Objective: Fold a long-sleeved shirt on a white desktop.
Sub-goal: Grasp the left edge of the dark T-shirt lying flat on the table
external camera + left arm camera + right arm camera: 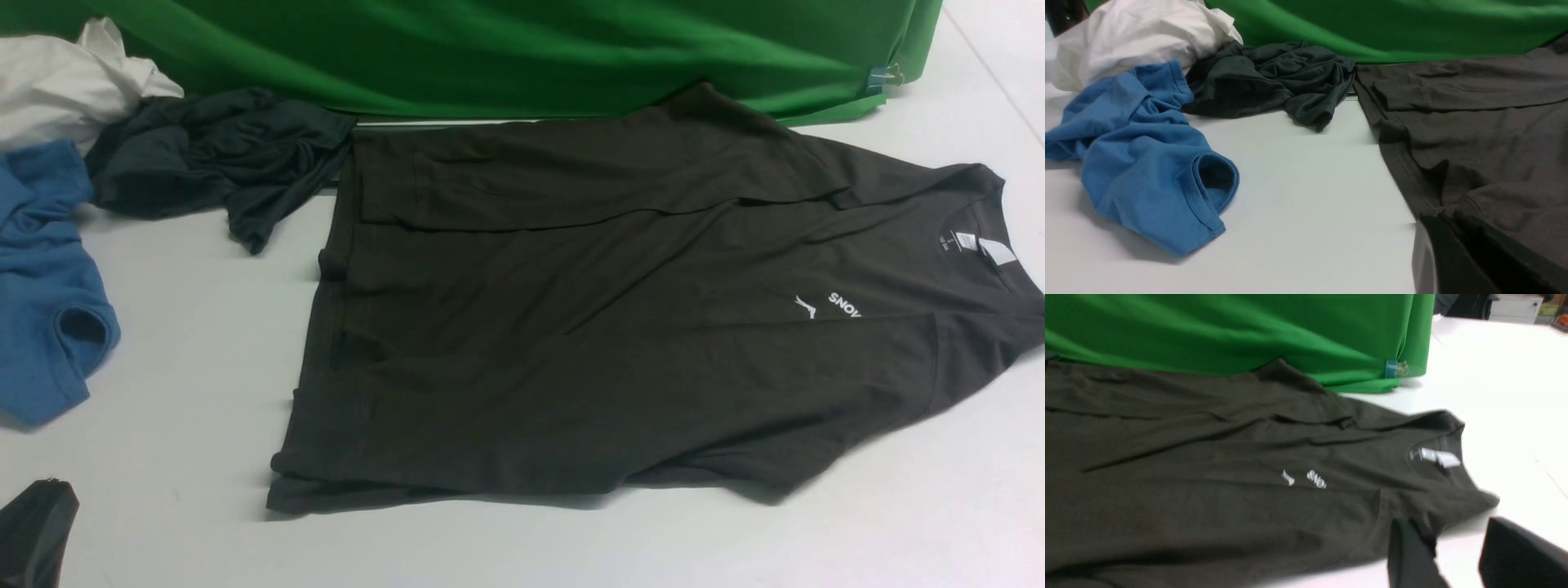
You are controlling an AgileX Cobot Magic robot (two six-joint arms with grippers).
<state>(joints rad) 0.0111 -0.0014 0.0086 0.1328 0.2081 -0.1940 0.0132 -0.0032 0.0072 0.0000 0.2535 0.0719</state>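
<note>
Placement of the shirt [571, 343] decides the coming move. It lies flat on the white desk [180, 343], filling the middle and right of the front view. Its long axis runs across the frame, with the hem [318, 343] toward the left and the collar [992, 237] at the far right edge. One sleeve lies folded in along the upper side of the body. The near side looks layered too, though how cannot be told. The likely next fold therefore carries one end along that axis toward the other.

The right gripper [1447, 524] shows only in its own wrist view, at the lower right of that frame. Its two dark fingers [1408, 555] stand apart with bare desk between them. They hold nothing and sit just beside the shirt's near shoulder, below the collar.

The left gripper [37, 531] sits in the lower left corner of the front view, closed with nothing in its grip. Bare desk separates it from the hem's near corner.

The right arm is thus nearer the collar end and the left arm nearer the hem end, and the left has more ground to cover.
</note>
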